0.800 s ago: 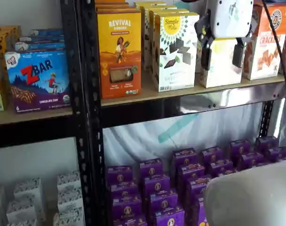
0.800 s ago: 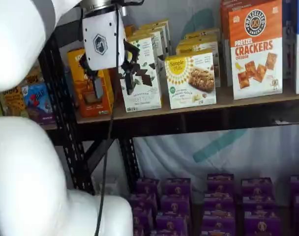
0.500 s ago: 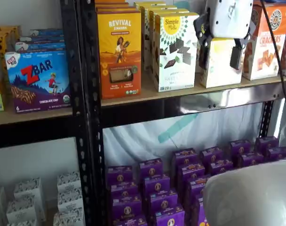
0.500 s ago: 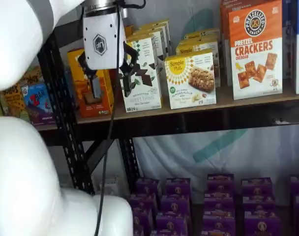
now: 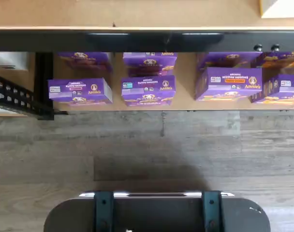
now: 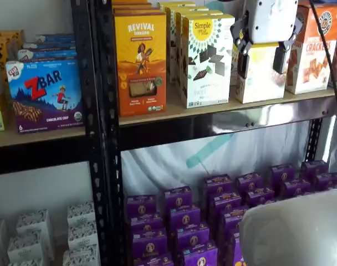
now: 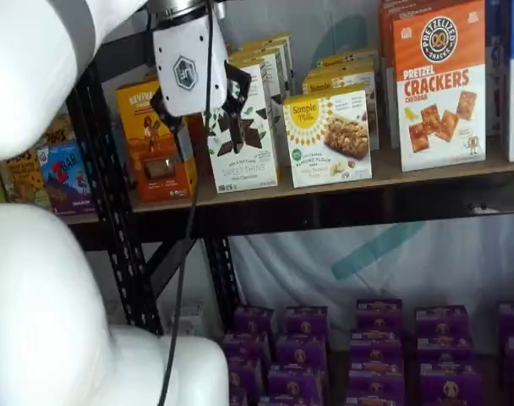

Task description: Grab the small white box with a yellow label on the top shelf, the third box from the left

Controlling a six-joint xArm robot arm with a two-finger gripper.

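Note:
The small white box (image 6: 263,83) with its pale yellow label stands on the top shelf (image 6: 174,113), between a taller white box and an orange cracker box. In a shelf view its front shows a brownish snack picture (image 7: 329,135). My gripper (image 6: 261,61) hangs in front of the shelf at box height, open, its black fingers (image 6: 241,65) wide apart with nothing held. From the other side the gripper (image 7: 206,127) shows well short of the shelf front, apart from the box. The wrist view shows the shelf's metal rail (image 5: 147,39) and both fingers.
An orange Revival box (image 6: 141,64) and the taller white box with black shapes (image 6: 206,61) stand left of the target, Pretzel Crackers (image 7: 439,85) to its right. Purple boxes (image 6: 213,210) fill the lower level. Black perforated posts (image 6: 99,138) and my white arm (image 7: 37,254) stand close by.
The gripper has kept its height along the shelf front and shifted slightly toward the boxes. Its fingers have stayed wide apart and no box has moved.

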